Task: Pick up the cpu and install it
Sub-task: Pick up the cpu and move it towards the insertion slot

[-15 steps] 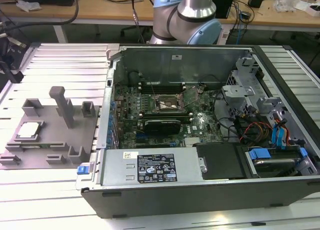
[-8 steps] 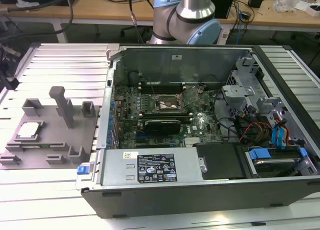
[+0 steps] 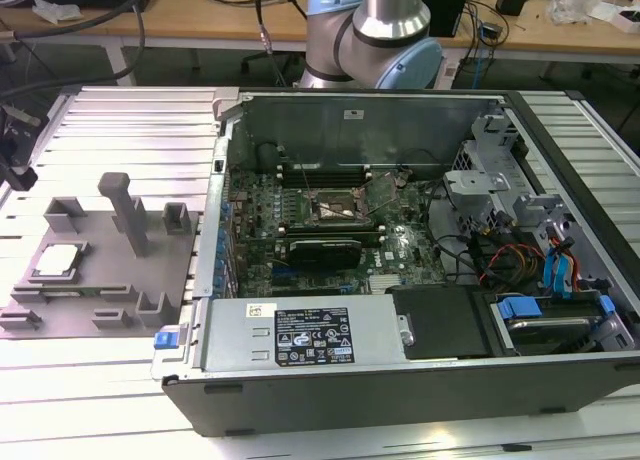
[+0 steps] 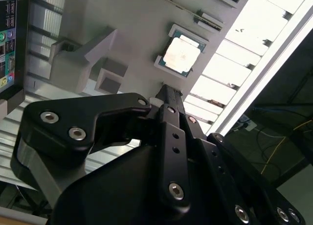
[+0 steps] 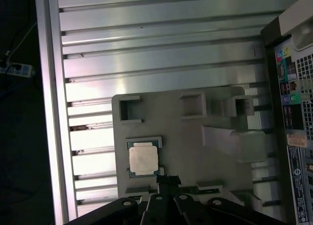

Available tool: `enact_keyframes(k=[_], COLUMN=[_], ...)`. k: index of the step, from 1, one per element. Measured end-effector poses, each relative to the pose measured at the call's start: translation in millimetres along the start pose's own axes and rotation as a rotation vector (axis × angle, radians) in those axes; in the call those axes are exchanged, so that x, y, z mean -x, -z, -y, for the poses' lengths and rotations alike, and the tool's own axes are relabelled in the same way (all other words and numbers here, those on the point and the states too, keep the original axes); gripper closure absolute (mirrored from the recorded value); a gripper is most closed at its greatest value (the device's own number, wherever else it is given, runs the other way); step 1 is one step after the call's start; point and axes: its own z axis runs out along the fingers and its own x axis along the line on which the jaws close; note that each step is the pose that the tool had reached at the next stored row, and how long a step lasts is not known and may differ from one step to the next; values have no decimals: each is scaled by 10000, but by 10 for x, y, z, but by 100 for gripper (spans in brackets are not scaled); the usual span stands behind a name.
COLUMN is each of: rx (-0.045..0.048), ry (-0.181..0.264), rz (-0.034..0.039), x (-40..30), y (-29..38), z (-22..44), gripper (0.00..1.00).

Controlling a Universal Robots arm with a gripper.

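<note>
Exterior view from where I stand: the cpu (image 3: 57,260) lies flat in a shallow pocket of the grey tray (image 3: 95,280), silvery top up, at the exterior view's left. The tray sits on the slatted aluminium table (image 3: 120,120), beside the open computer case (image 3: 400,365). A tall post (image 3: 125,210) stands on the tray, apart from the chip. Inside the case the dark socket frame (image 3: 335,208) sits on the motherboard with nothing silvery seated in it. The arm (image 3: 375,30) rises behind the case's far wall.

Both wrist views look down on the tray (image 4: 142,34) (image 5: 181,142). The gripper (image 4: 165,90) (image 5: 168,180) has its black fingers drawn together to a narrow tip with nothing between them. That tip hangs well above the tray and does not touch the chip. Exactly how high it hangs over the tray I cannot tell. The chip rests square in its pocket, pale rim showing all round, so it has not been lifted. In the first wrist view the back of the case (image 5: 293,112) runs along the tray's far side, well apart from the chip
</note>
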Motion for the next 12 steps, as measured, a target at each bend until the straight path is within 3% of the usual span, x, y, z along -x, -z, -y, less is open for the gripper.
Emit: enact_keyframes(k=[12], rx=[1], ry=[1], rz=[1], x=[-3], y=[-29], z=[3], gripper=[89])
